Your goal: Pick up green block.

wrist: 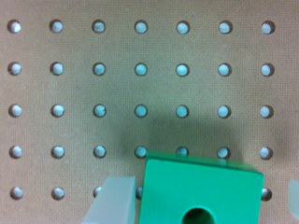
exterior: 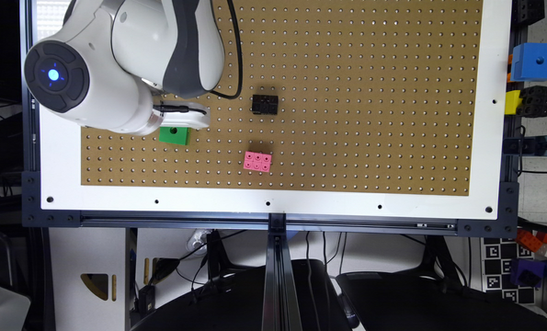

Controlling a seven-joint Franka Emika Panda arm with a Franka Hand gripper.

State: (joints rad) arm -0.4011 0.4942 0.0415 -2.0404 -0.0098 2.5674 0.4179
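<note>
White-and-grey arm [exterior: 130,55], black cable [exterior: 236,55], blue light [exterior: 53,75] on dark cap.

A brown pegboard [exterior: 346,69], framed by a white border [exterior: 273,202], is seen carrying three pieces: the green block [exterior: 174,135] toward the exterior view's left, a small black block [exterior: 264,104] near the middle, and a pink studded brick [exterior: 257,161] set below it.

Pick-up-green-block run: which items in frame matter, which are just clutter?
Job:
green block
gripper, one finger each side of the block

Clutter:
pink brick
black block
blue cube, yellow and black blocks off the board edge
</note>
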